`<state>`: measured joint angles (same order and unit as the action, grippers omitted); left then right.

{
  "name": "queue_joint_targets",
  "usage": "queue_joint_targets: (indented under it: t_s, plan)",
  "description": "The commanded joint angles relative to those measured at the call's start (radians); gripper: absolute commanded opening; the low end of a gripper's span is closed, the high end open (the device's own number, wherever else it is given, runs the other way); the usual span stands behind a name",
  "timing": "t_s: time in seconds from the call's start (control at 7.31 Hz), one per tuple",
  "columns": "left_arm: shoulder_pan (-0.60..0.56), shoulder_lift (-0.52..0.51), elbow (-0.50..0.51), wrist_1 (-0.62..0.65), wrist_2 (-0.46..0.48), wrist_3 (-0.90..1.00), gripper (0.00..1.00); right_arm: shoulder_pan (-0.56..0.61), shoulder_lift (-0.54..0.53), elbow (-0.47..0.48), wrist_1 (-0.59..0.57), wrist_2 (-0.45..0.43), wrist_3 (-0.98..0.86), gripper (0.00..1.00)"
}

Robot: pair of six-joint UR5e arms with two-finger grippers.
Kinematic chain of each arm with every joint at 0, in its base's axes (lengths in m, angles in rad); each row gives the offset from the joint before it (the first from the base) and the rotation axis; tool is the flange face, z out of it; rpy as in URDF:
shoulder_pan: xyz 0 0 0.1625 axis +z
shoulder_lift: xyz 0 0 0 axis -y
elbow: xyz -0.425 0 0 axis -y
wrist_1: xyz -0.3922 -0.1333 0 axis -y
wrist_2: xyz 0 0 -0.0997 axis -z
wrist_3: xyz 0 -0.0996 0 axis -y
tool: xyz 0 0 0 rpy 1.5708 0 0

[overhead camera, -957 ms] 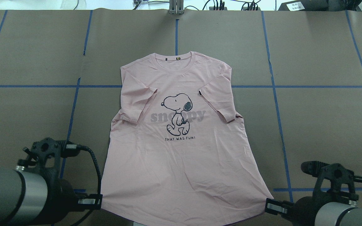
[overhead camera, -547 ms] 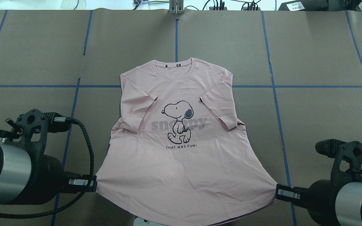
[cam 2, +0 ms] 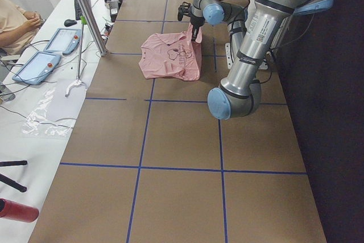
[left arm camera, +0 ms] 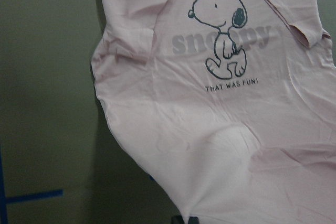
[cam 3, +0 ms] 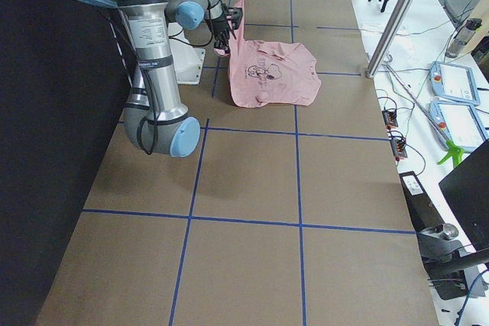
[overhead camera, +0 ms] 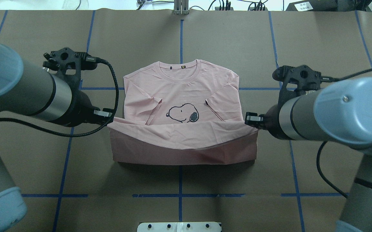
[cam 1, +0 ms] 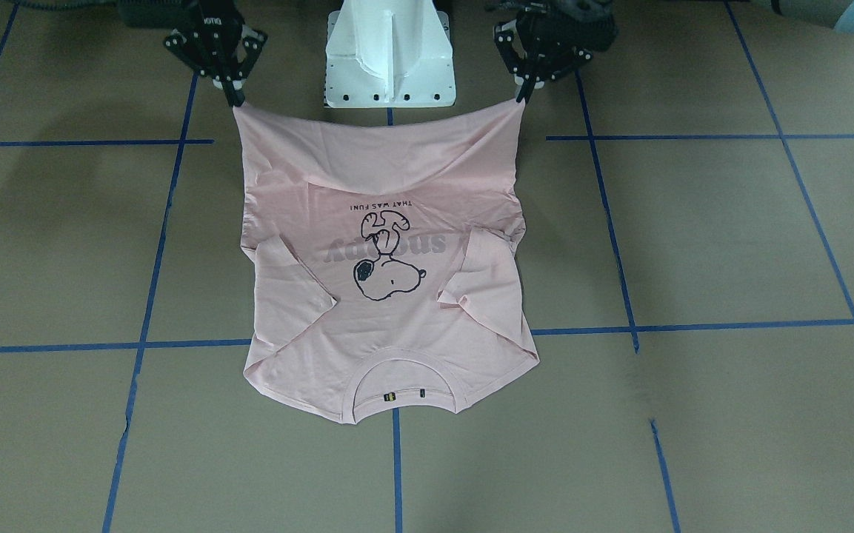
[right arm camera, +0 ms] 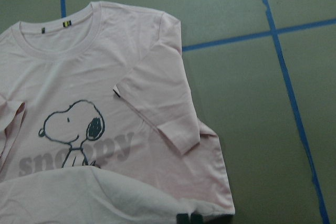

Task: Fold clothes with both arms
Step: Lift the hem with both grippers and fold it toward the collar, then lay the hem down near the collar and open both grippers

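The pale pink T-shirt (overhead camera: 181, 82) lies front up on the table, collar far from the robot and sleeves folded inward. My left gripper (overhead camera: 111, 116) is shut on the hem's left corner. My right gripper (overhead camera: 248, 118) is shut on the right corner. Both hold the hem raised above the shirt's middle, so it sags between them and hides the dog print's lower half and the lettering. In the front-facing view the left gripper (cam 1: 521, 95) and right gripper (cam 1: 235, 98) hang the hem above the shirt (cam 1: 389, 326). The wrist views show the shirt's front below (left arm camera: 220, 129) (right arm camera: 152, 103).
The table is covered in brown paper with blue tape lines (overhead camera: 180, 35). The white pedestal base (cam 1: 389, 59) stands at the robot's edge. A metal pole (cam 2: 85, 12) and tablets (cam 2: 34, 66) are at the far side, beyond the collar.
Both grippers have lifted the hem corners off the table and carried them forward toward the collar. The lower half now hangs from the grippers. The collar end has stayed put.
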<state>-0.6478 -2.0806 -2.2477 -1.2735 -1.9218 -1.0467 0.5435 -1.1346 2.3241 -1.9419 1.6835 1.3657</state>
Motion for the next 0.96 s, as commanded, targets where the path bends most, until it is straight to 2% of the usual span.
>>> queue_joint_targets:
  t_s: [0.0, 0.14, 0.55, 0.82]
  plan:
    - [-0.097, -0.032, 0.175, -0.114, 0.000, 0.086, 0.00, 0.137, 0.045, -0.222, 0.137, 0.036, -0.097, 0.00]
    - [-0.111, -0.035, 0.253, -0.186, 0.001, 0.094, 0.00, 0.154, 0.058, -0.329, 0.249, 0.036, -0.099, 0.00]
    - [-0.121, -0.080, 0.562, -0.461, 0.049, 0.096, 0.00, 0.187, 0.114, -0.582, 0.420, 0.030, -0.102, 0.00]
    - [-0.125, -0.085, 0.687, -0.575, 0.085, 0.103, 0.00, 0.190, 0.165, -0.756, 0.532, 0.025, -0.100, 0.00]
